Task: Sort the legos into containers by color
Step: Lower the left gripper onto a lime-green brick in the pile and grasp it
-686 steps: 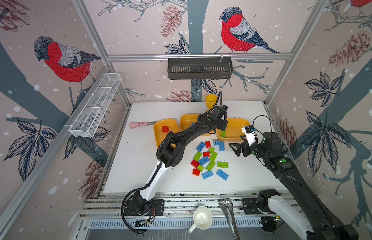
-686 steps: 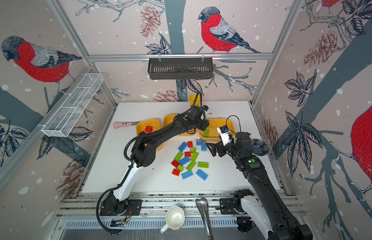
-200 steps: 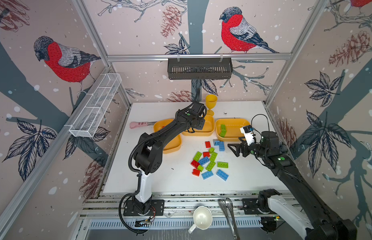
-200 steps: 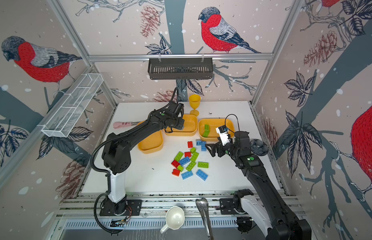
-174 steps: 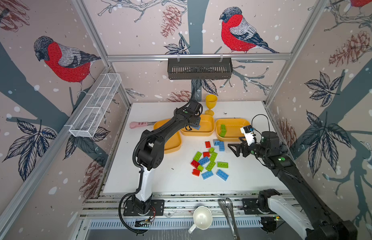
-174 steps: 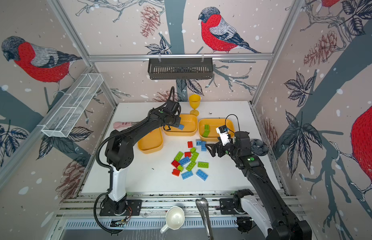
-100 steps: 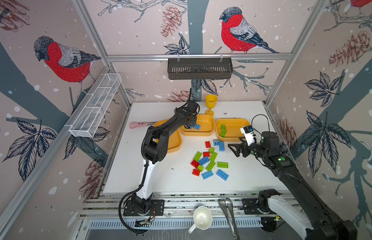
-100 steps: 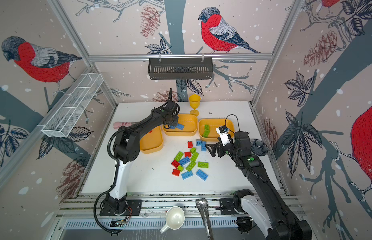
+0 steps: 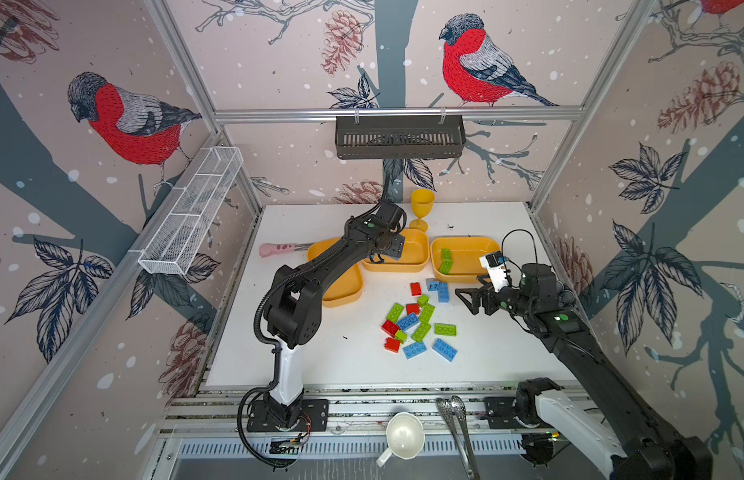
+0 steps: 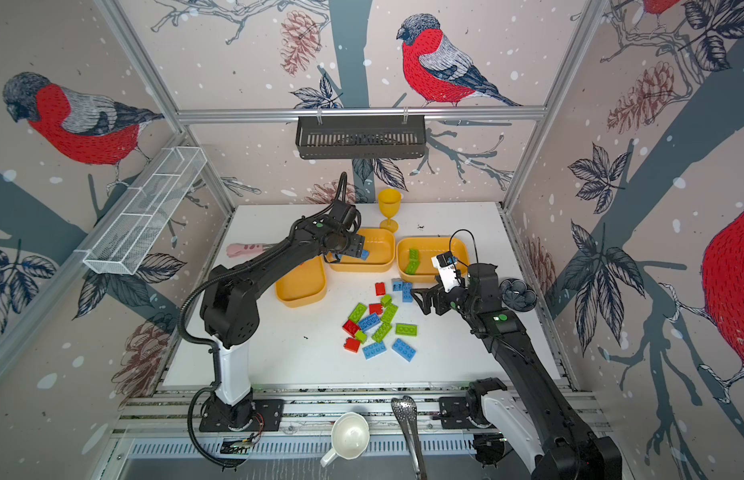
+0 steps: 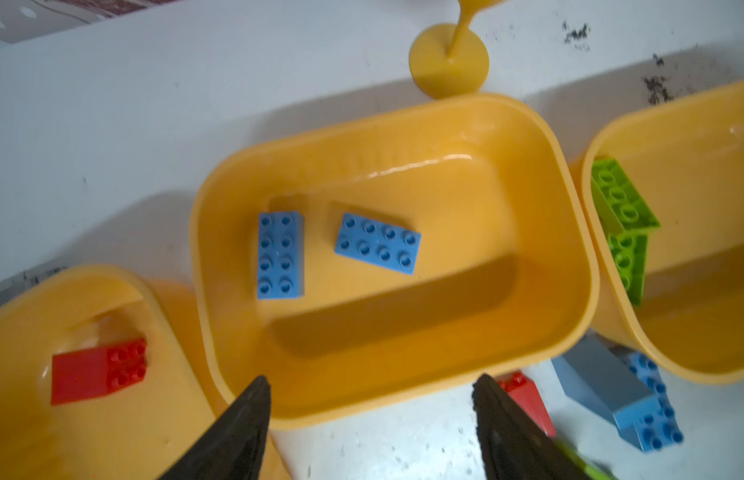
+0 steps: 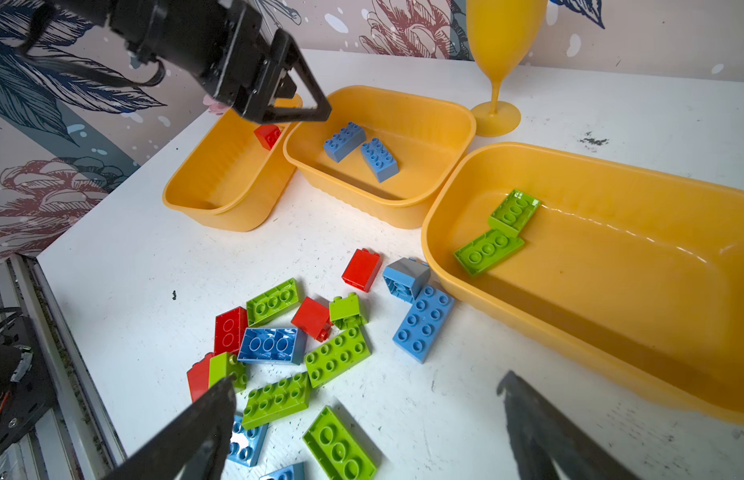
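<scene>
Three yellow-orange containers stand in a row at the back. The left one (image 9: 345,286) holds a red lego (image 11: 100,370), the middle one (image 9: 418,249) two blue legos (image 11: 280,255) lying apart, and the right one (image 9: 474,249) two green legos (image 9: 446,261). My left gripper (image 11: 372,380) hangs open and empty above the middle container's near left rim. Loose red, blue and green legos (image 9: 416,322) lie scattered in front of the containers. My right gripper (image 12: 367,380) hovers open and empty just right of that pile, touching nothing.
A yellow goblet (image 9: 421,208) stands behind the middle container. A pink-handled tool (image 9: 279,249) lies at the back left. A small dark bowl (image 10: 517,294) sits by the right edge. A white cup (image 9: 405,436) and tongs (image 9: 457,428) lie on the front rail.
My left gripper has opened over the middle container, and the blue brick it carried now lies inside. The right arm has not moved.
</scene>
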`<action>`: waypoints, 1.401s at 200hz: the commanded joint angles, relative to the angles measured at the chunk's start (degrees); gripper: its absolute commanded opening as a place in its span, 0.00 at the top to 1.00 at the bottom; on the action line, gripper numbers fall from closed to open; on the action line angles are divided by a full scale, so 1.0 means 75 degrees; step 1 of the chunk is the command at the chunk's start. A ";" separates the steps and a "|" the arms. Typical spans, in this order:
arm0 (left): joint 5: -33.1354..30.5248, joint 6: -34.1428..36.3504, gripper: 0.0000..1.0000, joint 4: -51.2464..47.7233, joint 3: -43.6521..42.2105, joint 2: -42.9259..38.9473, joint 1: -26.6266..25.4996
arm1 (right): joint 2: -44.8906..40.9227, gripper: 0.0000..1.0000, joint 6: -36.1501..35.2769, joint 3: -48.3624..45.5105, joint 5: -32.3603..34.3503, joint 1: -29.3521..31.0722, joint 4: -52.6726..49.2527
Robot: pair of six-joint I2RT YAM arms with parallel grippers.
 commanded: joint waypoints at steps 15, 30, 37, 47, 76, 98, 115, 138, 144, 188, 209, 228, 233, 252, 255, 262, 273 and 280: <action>0.0397 -0.0663 0.25 -0.0031 -0.1272 -0.0713 -0.0565 | 0.0040 0.01 0.0005 0.0003 -0.0092 -0.0006 0.0258; 0.0437 -0.0868 0.25 0.0179 -0.1785 -0.0928 -0.0833 | 0.0040 0.01 -0.0005 0.0007 -0.0097 -0.0006 0.0235; 0.0507 -0.0936 0.25 0.0303 -0.1984 -0.0980 -0.0966 | 0.0045 0.01 -0.0021 0.0006 -0.0109 -0.0006 0.0240; 0.0587 -0.0991 0.26 0.0365 -0.2226 -0.0972 -0.1109 | 0.0052 0.01 -0.0019 0.0003 -0.0117 -0.0008 0.0232; 0.0741 -0.1091 0.28 0.0654 -0.2883 -0.0882 -0.1392 | 0.0035 0.01 -0.0020 -0.0029 -0.0121 -0.0006 0.0206; 0.0807 -0.1010 0.30 0.0717 -0.3016 -0.0675 -0.1560 | 0.0016 0.01 -0.0016 -0.0055 -0.0120 -0.0006 0.0178; 0.0869 -0.0968 0.31 0.0734 -0.3088 -0.0559 -0.1611 | -0.0001 0.01 -0.0005 -0.0079 -0.0130 -0.0006 0.0166; 0.0961 -0.0899 0.33 0.0770 -0.3280 -0.0489 -0.1654 | -0.0019 0.01 -0.0013 -0.0102 -0.0110 -0.0006 0.0159; 0.0983 -0.0880 0.33 0.0774 -0.3330 -0.0459 -0.1664 | -0.0017 0.01 -0.0013 -0.0103 -0.0108 -0.0003 0.0156; 0.0721 -0.0764 0.39 0.0677 -0.3525 -0.0311 -0.1696 | -0.0028 0.01 -0.0011 -0.0103 -0.0097 -0.0006 0.0142; 0.0860 -0.0735 0.40 0.0664 -0.3555 -0.0335 -0.1688 | -0.0047 0.01 -0.0021 -0.0114 -0.0086 0.0000 0.0086; 0.1039 -0.0744 0.50 0.0735 -0.3682 -0.0358 -0.1696 | -0.0075 0.01 -0.0017 -0.0136 -0.0078 -0.0006 0.0088; 0.1053 -0.0753 0.53 0.0760 -0.3706 -0.0368 -0.1694 | -0.0077 0.01 -0.0016 -0.0138 -0.0078 -0.0006 0.0087; 0.1083 -0.0701 0.65 0.0668 -0.3611 -0.0350 -0.1690 | -0.0074 0.01 -0.0017 -0.0150 -0.0069 -0.0006 0.0085; 0.1078 -0.0681 0.66 0.0640 -0.3580 -0.0358 -0.1696 | -0.0067 0.01 -0.0018 -0.0150 -0.0063 -0.0006 0.0091; 0.1068 -0.0672 0.68 0.0576 -0.3481 -0.0390 -0.1696 | -0.0066 0.00 -0.0023 -0.0150 -0.0050 -0.0006 0.0093; 0.1032 -0.0646 0.68 0.0450 -0.3265 -0.0445 -0.1685 | -0.0063 0.01 -0.0025 -0.0129 -0.0044 -0.0003 0.0101; 0.1007 -0.0633 0.68 0.0380 -0.3112 -0.0480 -0.1684 | -0.0057 0.01 -0.0028 -0.0117 -0.0038 -0.0014 0.0106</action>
